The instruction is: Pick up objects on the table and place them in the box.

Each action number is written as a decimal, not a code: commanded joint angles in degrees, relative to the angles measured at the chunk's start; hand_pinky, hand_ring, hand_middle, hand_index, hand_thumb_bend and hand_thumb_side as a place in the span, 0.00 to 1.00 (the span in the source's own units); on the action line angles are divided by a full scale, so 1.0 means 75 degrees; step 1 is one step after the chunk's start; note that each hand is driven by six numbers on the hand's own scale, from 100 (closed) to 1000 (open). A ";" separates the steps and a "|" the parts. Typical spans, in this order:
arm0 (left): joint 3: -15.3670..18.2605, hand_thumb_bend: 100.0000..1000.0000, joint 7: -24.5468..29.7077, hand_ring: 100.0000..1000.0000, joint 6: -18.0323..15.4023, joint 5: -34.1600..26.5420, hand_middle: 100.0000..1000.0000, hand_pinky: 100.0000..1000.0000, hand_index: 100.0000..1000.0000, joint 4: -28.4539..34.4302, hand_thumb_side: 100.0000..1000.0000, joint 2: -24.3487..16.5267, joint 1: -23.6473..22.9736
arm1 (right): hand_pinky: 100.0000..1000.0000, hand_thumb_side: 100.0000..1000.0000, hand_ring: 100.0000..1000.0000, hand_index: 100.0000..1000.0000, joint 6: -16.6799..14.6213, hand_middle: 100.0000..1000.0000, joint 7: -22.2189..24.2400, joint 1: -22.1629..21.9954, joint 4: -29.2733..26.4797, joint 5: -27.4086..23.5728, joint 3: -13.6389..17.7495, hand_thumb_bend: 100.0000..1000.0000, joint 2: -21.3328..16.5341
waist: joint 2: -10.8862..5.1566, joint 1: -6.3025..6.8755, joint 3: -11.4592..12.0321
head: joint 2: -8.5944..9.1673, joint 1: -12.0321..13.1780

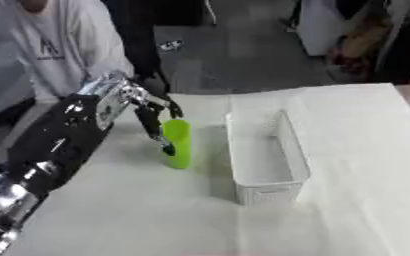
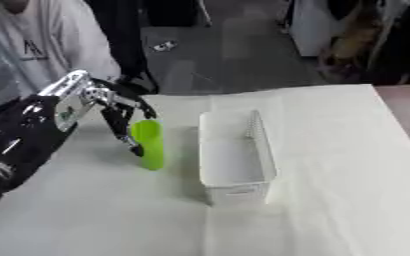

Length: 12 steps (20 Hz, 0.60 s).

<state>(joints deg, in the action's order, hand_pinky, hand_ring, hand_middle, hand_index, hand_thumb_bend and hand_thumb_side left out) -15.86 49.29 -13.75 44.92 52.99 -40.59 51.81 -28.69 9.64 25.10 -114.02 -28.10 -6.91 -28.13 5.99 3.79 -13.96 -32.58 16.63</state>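
Here the robot's left hand (image 1: 147,112), fingers still open at a green cup (image 1: 177,142), appears mid-pickup; the cup stands upright on the white table (image 1: 112,210), just left of the empty white box (image 1: 265,187). Next: grasp it and lift it over the box's near wall. Nothing stands between them.

I see both views soft and blurry throughout, edges smeared. The light is even and fairly bright on the white surface (image 1: 348,165), which looks nearly washed out. The box (image 1: 265,152) throws a faint shadow to its left. The floor beyond sits dimmer and murkier.
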 commanded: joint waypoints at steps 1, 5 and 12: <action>0.0120 0.91 0.0357 0.46 -0.0318 0.0123 0.89 0.40 0.99 0.0004 0.54 -0.0091 0.0209 | 0.23 0.58 0.39 0.63 0.0016 0.49 0.0013 0.0126 -0.0077 -0.0038 0.0054 0.07 -0.0029 | -0.0123 -0.0019 -0.0015 | 0.0012 0.0045; 0.0149 0.91 0.0357 0.45 -0.0269 0.0283 0.88 0.38 0.99 -0.0077 0.55 -0.0053 0.0225 | 0.23 0.58 0.39 0.63 0.0020 0.49 0.0018 0.0138 -0.0077 -0.0049 0.0059 0.07 -0.0023 | -0.0120 -0.0017 -0.0025 | 0.0011 0.0061; 0.0172 0.90 0.0357 0.43 -0.0309 0.0541 0.86 0.35 0.99 -0.0230 0.55 0.0029 0.0241 | 0.23 0.58 0.39 0.63 0.0023 0.49 0.0027 0.0156 -0.0077 -0.0069 0.0064 0.07 -0.0015 | -0.0116 -0.0015 -0.0042 | -0.0001 0.0068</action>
<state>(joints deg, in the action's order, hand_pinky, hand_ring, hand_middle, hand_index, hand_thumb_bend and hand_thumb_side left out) -15.49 49.50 -13.54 48.49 50.99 -39.58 52.04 -28.67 9.68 25.19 -114.02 -28.37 -6.89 -27.70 5.99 3.80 -14.29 -32.60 16.68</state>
